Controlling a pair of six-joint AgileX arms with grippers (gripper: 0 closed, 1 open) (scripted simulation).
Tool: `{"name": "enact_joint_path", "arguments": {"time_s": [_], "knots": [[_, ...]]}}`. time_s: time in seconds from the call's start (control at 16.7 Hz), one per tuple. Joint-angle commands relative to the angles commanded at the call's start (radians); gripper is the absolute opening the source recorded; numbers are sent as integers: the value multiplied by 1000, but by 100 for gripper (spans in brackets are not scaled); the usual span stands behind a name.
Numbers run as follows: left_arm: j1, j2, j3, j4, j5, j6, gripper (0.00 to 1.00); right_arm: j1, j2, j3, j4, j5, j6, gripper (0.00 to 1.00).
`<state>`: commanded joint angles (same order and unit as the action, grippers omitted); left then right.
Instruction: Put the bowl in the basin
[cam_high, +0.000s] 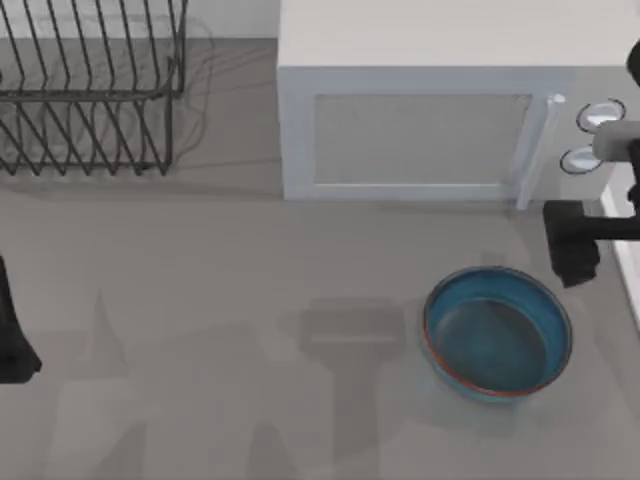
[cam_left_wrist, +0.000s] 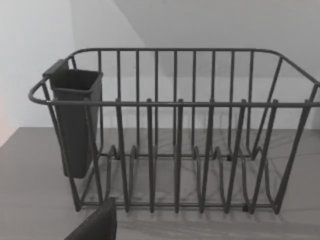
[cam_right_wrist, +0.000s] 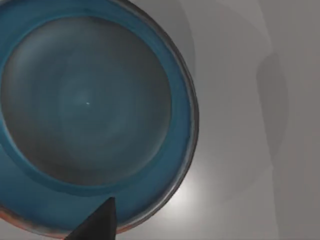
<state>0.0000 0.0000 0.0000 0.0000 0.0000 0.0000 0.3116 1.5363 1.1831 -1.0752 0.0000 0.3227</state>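
Note:
The bowl (cam_high: 497, 335) is glossy blue with a thin reddish-brown outer rim. It stands upright and empty on the grey table, right of the middle and in front of the microwave. In the right wrist view the bowl (cam_right_wrist: 90, 110) is seen from straight above. My right gripper (cam_high: 573, 262) hangs just past the bowl's far right rim, apart from it and holding nothing. My left gripper (cam_high: 12, 345) is parked at the table's left edge. The basin is out of view.
A white microwave (cam_high: 420, 130) with its door shut stands at the back, its handle (cam_high: 535, 150) near my right arm. A dark wire dish rack (cam_high: 90, 90) (cam_left_wrist: 175, 150) with a cutlery cup (cam_left_wrist: 75, 120) fills the back left corner. A white wall edge (cam_high: 628, 270) runs at the right.

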Motion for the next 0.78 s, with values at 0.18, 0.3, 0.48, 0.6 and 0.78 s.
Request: {"name": "enact_joint_path", "arguments": {"time_s": [0.18, 0.3, 0.48, 0.6, 0.78], "knots": [[0, 0, 0, 0, 0, 0, 100, 28, 128, 114, -90, 0, 29, 100], [0, 0, 0, 0, 0, 0, 100, 37, 170, 152, -119, 0, 39, 100], [0, 0, 0, 0, 0, 0, 100, 39, 177, 158, -123, 0, 40, 100], [0, 0, 0, 0, 0, 0, 100, 34, 174, 155, -121, 0, 39, 100], [0, 0, 0, 0, 0, 0, 100, 36, 186, 123, -82, 0, 38, 100]]}}
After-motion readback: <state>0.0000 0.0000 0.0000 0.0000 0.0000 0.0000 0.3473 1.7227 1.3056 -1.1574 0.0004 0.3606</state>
